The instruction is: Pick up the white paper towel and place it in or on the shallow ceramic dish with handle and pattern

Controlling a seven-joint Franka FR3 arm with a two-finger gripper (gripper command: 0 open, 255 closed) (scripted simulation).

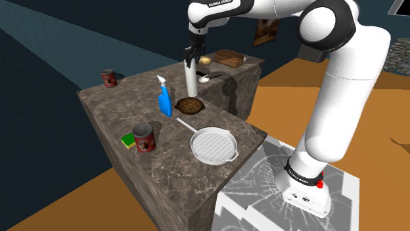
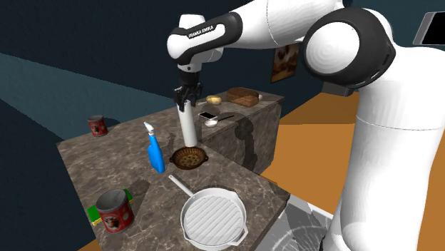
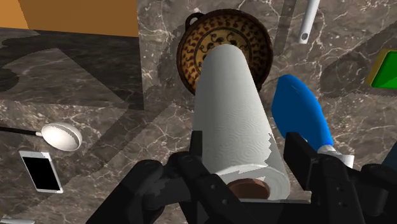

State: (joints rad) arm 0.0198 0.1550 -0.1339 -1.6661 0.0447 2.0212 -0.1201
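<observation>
My black gripper [image 1: 192, 60] is shut on the top end of a white paper towel roll [image 1: 192, 82], which hangs upright over the counter. The roll [image 2: 187, 127] sits directly above a brown patterned dish with small handles [image 2: 190, 158], its lower end close over the dish. In the wrist view the roll [image 3: 235, 121] is clasped between the fingers and covers part of the patterned dish [image 3: 216, 44] beyond it. In the shoulder view the dish [image 1: 189, 105] lies just under the roll's lower end.
A blue spray bottle [image 1: 163, 98] stands close beside the dish. A white grill pan [image 1: 214, 145], a red can [image 1: 144, 138] and a green sponge [image 1: 127, 140] lie nearer the counter's front. Another can [image 1: 108, 78], a spoon [image 3: 62, 135] and a phone [image 3: 41, 171] sit farther off.
</observation>
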